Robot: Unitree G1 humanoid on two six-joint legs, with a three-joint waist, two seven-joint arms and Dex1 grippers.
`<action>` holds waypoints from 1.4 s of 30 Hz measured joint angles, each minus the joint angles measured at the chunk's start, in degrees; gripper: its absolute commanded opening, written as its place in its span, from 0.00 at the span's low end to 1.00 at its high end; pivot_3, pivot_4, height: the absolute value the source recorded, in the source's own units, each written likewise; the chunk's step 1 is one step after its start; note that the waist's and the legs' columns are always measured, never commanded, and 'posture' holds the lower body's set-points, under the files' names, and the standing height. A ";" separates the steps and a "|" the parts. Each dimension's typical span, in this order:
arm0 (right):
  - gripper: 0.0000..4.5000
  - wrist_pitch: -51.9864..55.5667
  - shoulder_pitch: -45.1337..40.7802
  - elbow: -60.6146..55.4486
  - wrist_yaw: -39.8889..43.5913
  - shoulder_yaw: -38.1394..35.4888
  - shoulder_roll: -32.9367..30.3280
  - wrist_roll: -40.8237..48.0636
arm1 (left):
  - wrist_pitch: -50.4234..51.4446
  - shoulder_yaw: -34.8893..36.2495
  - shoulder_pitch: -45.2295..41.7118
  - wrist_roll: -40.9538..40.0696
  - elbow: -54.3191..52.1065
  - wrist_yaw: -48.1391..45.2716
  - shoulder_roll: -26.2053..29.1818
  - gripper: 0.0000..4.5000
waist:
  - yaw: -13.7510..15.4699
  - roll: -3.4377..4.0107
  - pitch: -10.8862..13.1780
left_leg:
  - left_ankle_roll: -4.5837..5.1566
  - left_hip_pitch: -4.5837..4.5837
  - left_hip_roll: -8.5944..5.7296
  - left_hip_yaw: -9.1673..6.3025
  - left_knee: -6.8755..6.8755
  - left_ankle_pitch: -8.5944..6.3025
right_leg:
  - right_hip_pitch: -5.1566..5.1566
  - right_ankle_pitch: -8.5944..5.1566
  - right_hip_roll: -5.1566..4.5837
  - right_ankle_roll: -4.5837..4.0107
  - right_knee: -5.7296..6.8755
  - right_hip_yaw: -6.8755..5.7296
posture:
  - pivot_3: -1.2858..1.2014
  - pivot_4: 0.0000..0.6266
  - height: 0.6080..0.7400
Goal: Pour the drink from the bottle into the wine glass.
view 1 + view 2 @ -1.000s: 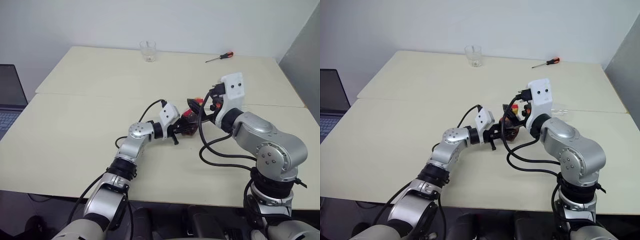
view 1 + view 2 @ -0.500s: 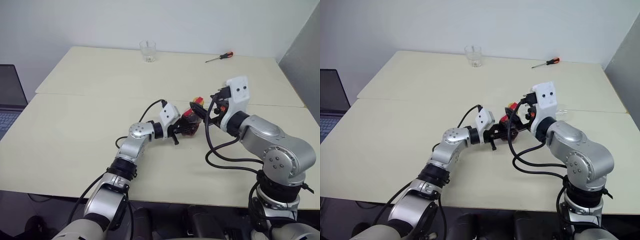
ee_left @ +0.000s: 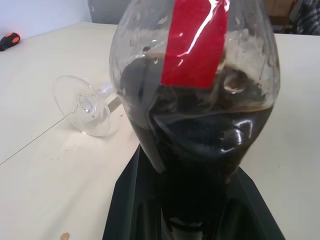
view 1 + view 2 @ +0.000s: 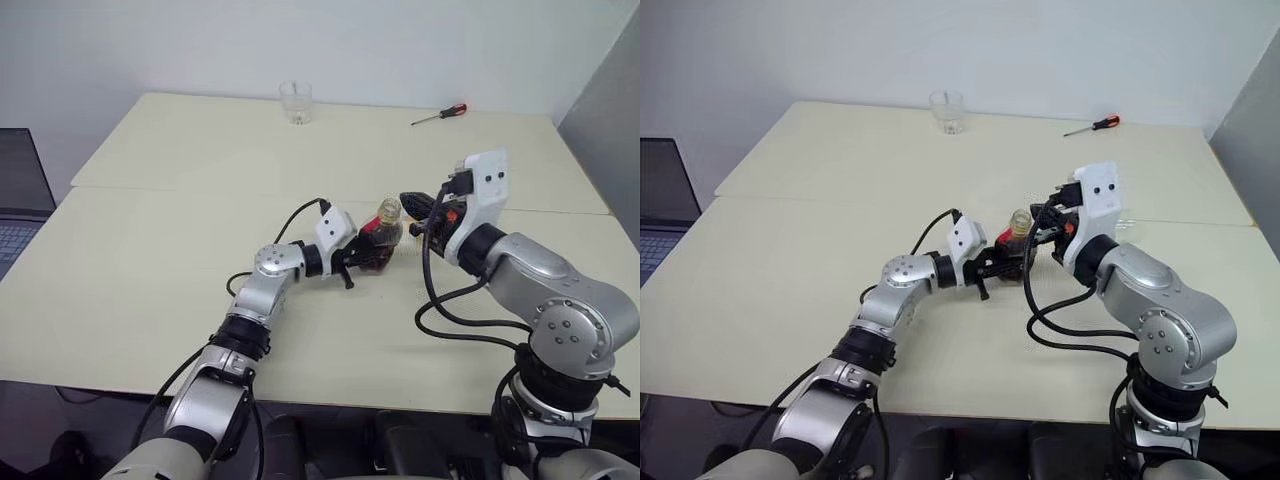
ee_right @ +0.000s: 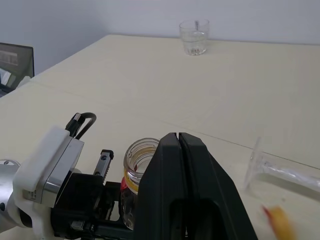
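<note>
The squat clear plastic bottle (image 4: 383,238) of dark drink (image 3: 200,145), uncapped, is gripped upright by the left end effector (image 4: 358,260); the right end effector (image 5: 178,150) is closed, empty.

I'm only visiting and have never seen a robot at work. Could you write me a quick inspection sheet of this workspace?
Surface: two cream tables pushed together, with a seam between them.
Job's things: bottle of dark drink, upright, its mouth open; wine glass lying on its side on the table beside the bottle.
Clutter: tumbler and screwdriver at the far edge; a small blurred yellow thing near the wine glass.
Grippers: left gripper shut on the bottle; right gripper shut, nothing seen in it.
Cables: black cables loop from both arms; the right one hangs above the table.
Surroundings: white wall; laptop at the left.
</note>
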 measured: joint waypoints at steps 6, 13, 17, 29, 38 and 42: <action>0.00 -0.34 0.00 0.38 0.19 -0.25 -1.46 -0.11 | 0.00 0.00 0.00 0.00 -0.01 0.05 0.16 0.14 | 0.00 0.00 0.00 | 0.00 0.00 0.00 0.00 0.00 0.00 | 0.00 0.00 0.00 0.00 0.00 -0.01 | 0.52 0.24 1.00; 0.00 -3.60 0.08 3.77 1.31 -4.44 -8.84 -0.94 | 0.37 2.93 0.04 -0.71 0.17 2.71 1.25 0.14 | 0.03 0.00 0.00 | 0.00 0.00 -0.02 0.03 0.01 0.00 | 0.00 0.00 -0.03 0.00 -0.01 0.02 | 0.52 0.24 1.00; 0.00 -5.69 0.90 6.64 1.89 -8.25 -13.73 -2.60 | 1.28 9.71 -0.18 -3.01 2.90 8.50 2.31 0.14 | -0.13 0.00 0.00 | 0.00 0.03 0.01 0.02 -0.02 0.00 | -0.01 0.00 0.03 0.00 0.00 0.04 | 0.52 0.24 1.00; 0.44 -2.32 3.42 3.47 6.40 -3.59 -13.99 3.62 | -4.92 19.46 -2.14 -2.51 16.17 23.45 7.57 0.14 | 0.05 0.00 0.00 | 0.00 0.07 0.05 0.07 -0.07 0.00 | 0.02 0.00 0.02 0.00 0.00 -0.01 | 0.52 0.24 1.00; 1.00 -0.88 2.93 1.26 11.18 1.37 -14.64 9.89 | -10.32 21.58 -2.24 -2.43 20.67 30.04 8.48 0.14 | -0.03 -0.01 -0.01 | -0.01 0.10 0.06 0.16 -0.06 0.00 | 0.04 0.01 0.02 0.00 0.02 -0.01 | 0.52 0.24 1.00; 1.00 -1.83 2.44 2.18 11.17 1.44 -15.99 9.69 | -11.27 22.47 -1.81 -2.55 21.06 31.31 8.48 0.14 | -0.07 -0.02 -0.02 | -0.01 0.14 0.07 0.24 -0.06 0.00 | 0.04 0.01 0.02 0.00 0.03 0.02 | 0.52 0.24 1.00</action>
